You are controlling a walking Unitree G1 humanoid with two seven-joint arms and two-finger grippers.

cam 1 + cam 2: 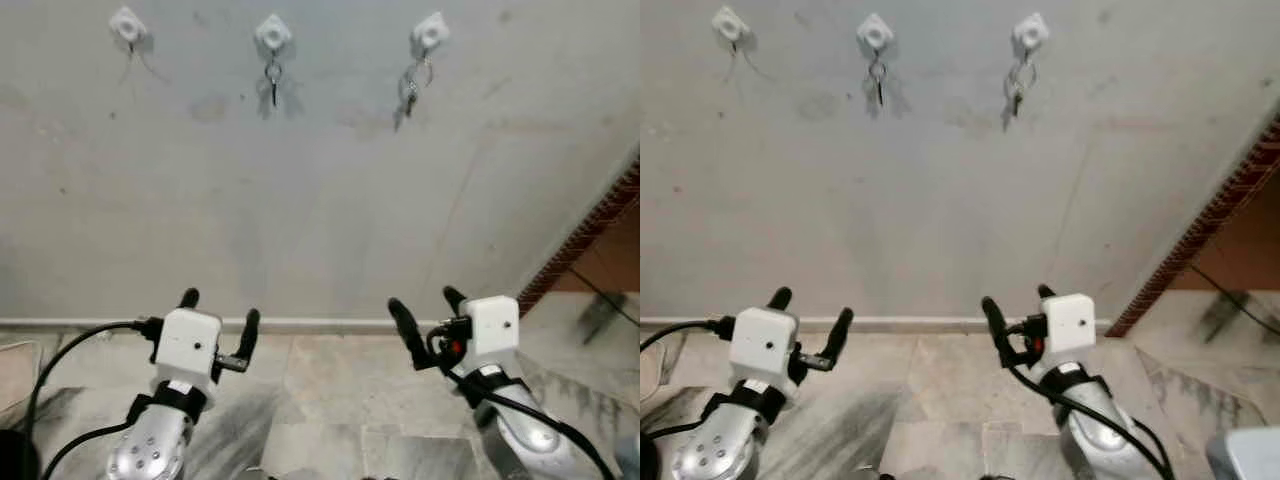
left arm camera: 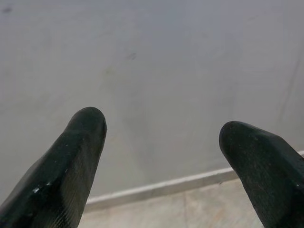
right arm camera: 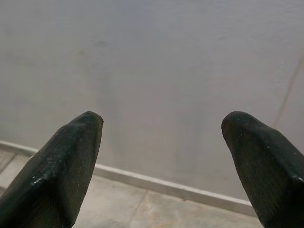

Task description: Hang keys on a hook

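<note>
In the head views three white square hooks line the top edge of the grey plaster wall; the middle hook (image 1: 272,33) holds a small key (image 1: 273,82), the right hook (image 1: 430,33) a metal key bunch (image 1: 412,85), the left hook (image 1: 127,24) looks bare. Low by the skirting, the left gripper (image 1: 218,312) and right gripper (image 1: 427,312) are both spread, grasping nothing; each wrist view shows parted black fingertips (image 2: 78,142) facing wall.

the keys (image 1: 411,88) on the upper-right hook are too small to count. whatever hangs from the upper-left hook (image 1: 127,25) is too faint to identify. a grey object (image 1: 1245,455) is cut off at the lower-right corner.
</note>
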